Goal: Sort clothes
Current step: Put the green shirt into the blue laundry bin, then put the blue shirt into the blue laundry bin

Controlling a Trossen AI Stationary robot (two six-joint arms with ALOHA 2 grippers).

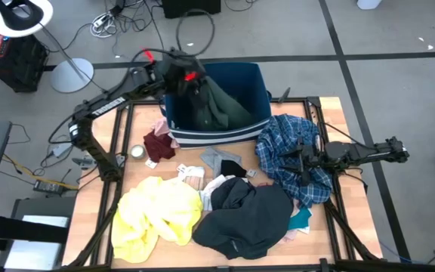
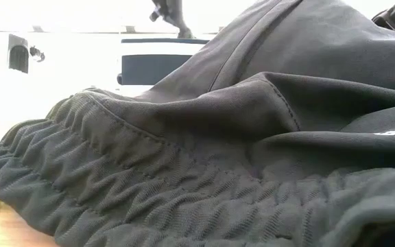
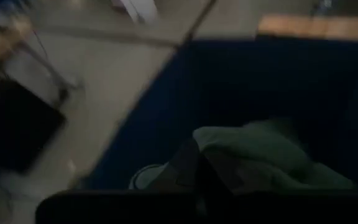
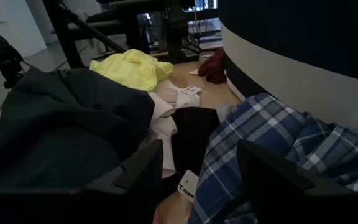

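Observation:
The navy bin with white stripes stands at the table's far middle. My left gripper hovers over the bin's left half, holding a dark green garment that hangs down inside. Clothes cover the table. A yellow one is at the near left and a dark grey one at the near middle. A maroon one lies by the bin, and white pieces lie in the middle. My right gripper is open at the right, its fingers over the blue plaid shirt.
A small round roll lies on the wood left of the maroon garment. A teal piece peeks out at the near right. The dark grey garment fills the low view. Black frame rails run along the table's sides.

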